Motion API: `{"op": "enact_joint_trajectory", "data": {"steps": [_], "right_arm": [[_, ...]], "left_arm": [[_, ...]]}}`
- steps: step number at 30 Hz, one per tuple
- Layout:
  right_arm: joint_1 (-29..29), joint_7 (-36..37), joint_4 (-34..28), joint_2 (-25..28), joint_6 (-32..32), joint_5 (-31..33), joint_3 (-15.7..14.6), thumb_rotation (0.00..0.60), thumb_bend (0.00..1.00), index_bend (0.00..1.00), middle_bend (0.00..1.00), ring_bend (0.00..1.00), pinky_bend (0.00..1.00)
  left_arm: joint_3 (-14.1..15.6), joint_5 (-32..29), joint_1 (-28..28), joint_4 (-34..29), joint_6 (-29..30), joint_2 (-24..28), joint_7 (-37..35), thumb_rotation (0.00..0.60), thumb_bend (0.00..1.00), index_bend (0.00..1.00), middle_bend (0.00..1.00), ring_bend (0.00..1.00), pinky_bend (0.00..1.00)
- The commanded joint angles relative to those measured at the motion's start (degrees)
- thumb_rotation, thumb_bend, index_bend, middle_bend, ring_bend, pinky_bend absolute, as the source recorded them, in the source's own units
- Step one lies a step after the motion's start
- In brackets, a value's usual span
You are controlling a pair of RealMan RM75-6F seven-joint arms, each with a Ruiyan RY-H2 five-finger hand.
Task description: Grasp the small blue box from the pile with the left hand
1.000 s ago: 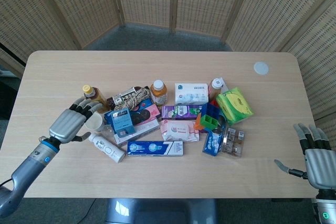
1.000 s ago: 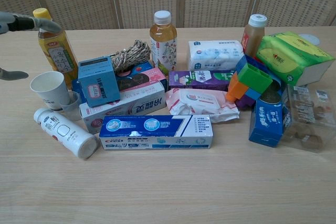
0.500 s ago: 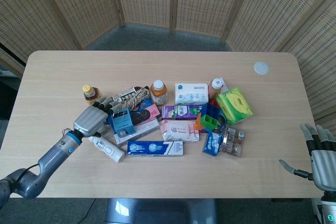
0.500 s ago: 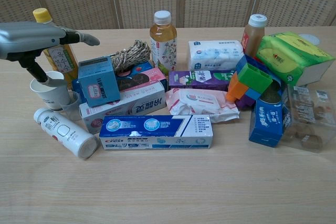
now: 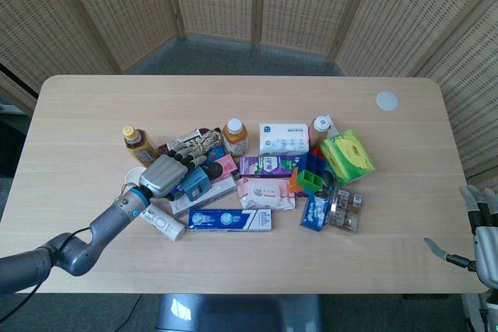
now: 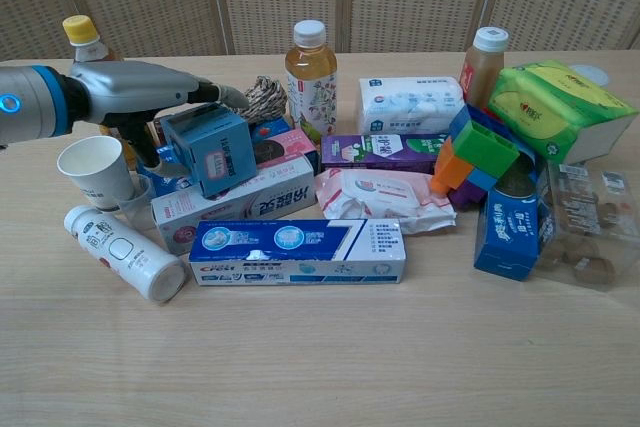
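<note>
The small blue box (image 5: 195,183) (image 6: 213,150) sits tilted on top of the pile's left part, over a long pink-and-white box (image 6: 240,209). My left hand (image 5: 165,174) (image 6: 135,87) presses against it, with fingers (image 6: 222,95) curled over its top back edge and the thumb against its left side. My right hand (image 5: 484,240) hangs at the table's front right corner, fingers spread and holding nothing; the chest view does not show it.
Close to the left hand stand a paper cup (image 6: 92,169), a lying white bottle (image 6: 122,252) and a yellow-capped tea bottle (image 6: 82,35). A rope coil (image 6: 264,97), a toothpaste box (image 6: 298,252), a juice bottle (image 6: 311,67) and a green tissue pack (image 6: 560,107) fill the pile.
My left hand moved right from the paper cup onto the small blue box and pressed against it; the box tipped and shifted right. The right hand shifted toward the frame's lower right corner.
</note>
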Motion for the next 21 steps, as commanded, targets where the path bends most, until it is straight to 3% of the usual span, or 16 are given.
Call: {"op": "enact_joint_trajectory", "data": {"steps": [1, 3, 5, 8, 11, 14, 21], "right_arm": [[-0.1, 0.2, 0.3, -0.2, 0.3, -0.2, 0.1, 0.276, 0.03, 0.00, 0.00, 0.00, 0.00], [-0.1, 0.3, 0.6, -0.4, 0.4, -0.3, 0.2, 0.277, 0.03, 0.00, 0.00, 0.00, 0.00], [-0.1, 0.5, 0.8, -0.5, 0.3, -0.4, 0.2, 0.280, 0.03, 0.00, 0.00, 0.00, 0.00], [0.1, 0.7, 1.2, -0.7, -0.1, -0.3, 0.3, 0.280, 0.03, 0.00, 0.00, 0.00, 0.00], [0.4, 0.8, 1.5, -1.0, -0.4, -0.4, 0.4, 0.278, 0.03, 0.00, 0.00, 0.00, 0.00], [0.6, 1.0, 1.7, -1.2, -0.7, -0.5, 0.5, 0.278, 0.03, 0.00, 0.00, 0.00, 0.00], [0.7, 1.0, 1.7, -1.3, -0.6, -0.6, 0.7, 0.280, 0.03, 0.00, 0.00, 0.00, 0.00]], "left_arm": [[0.0, -0.3, -0.8, 0.9, 0.0, -1.0, 0.2, 0.600, 0.33, 0.00, 0.00, 0.00, 0.00], [0.0, 0.3, -0.7, 1.5, 1.7, -1.8, -0.5, 0.600, 0.33, 0.01, 0.05, 0.07, 0.00], [0.2, 0.9, -0.4, 2.2, 3.1, -2.3, -1.2, 0.600, 0.34, 0.08, 0.18, 0.21, 0.00], [0.5, 1.9, 0.1, 3.3, 5.1, -2.9, -2.6, 0.600, 0.33, 0.29, 0.36, 0.40, 0.02], [0.9, 2.6, 0.5, 4.1, 6.3, -3.2, -3.7, 0.600, 0.33, 0.46, 0.55, 0.59, 0.15], [1.2, 2.4, 0.7, 4.4, 6.6, -3.3, -4.4, 0.600, 0.34, 0.51, 0.60, 0.64, 0.25], [1.0, 3.2, 1.4, 3.9, 9.7, -2.8, -5.9, 0.600, 0.33, 0.54, 0.63, 0.69, 0.32]]}}
